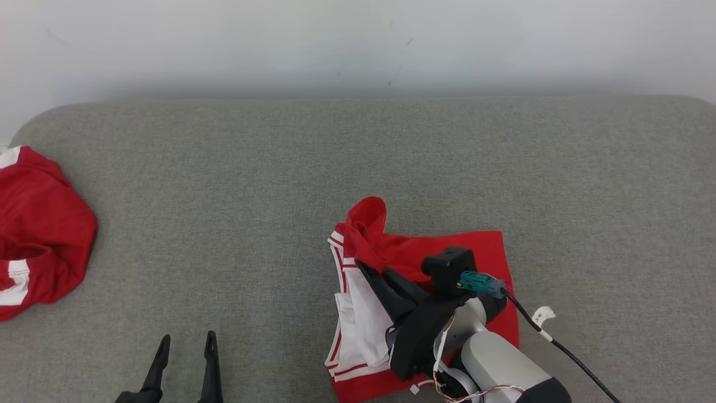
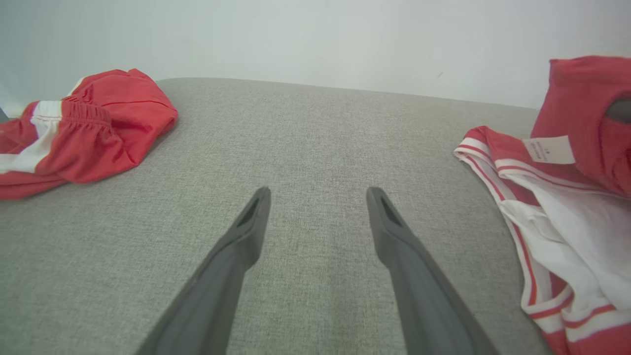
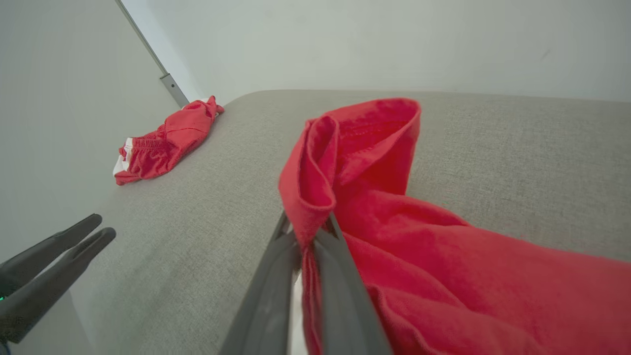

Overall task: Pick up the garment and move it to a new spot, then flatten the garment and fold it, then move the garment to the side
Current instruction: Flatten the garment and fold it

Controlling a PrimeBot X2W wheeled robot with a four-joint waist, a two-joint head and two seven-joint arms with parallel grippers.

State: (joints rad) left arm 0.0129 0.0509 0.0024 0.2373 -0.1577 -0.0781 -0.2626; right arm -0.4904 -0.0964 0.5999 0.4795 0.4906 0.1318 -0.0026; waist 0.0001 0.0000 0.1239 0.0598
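The right gripper (image 1: 362, 265) pinches a raised red fold of the garment (image 1: 404, 249); the garment lies near, right of the middle, on the grey cushion (image 1: 358, 157); the left gripper (image 1: 187, 337) has its fingers wide apart, holding nothing.

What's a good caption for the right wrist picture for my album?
The right claw pinches a raised fold of the red garment lying on the grey surface.

Ends in long, dark, tapered fingers (image 2: 231, 266) at left gripper (image 1: 188, 337) and right gripper (image 1: 363, 268). Behind the right: black block (image 1: 447, 267), teal connector (image 1: 482, 284), black cable (image 1: 565, 350), white tag (image 1: 542, 315), pale forearm (image 1: 498, 358), red-white wires (image 1: 475, 394).
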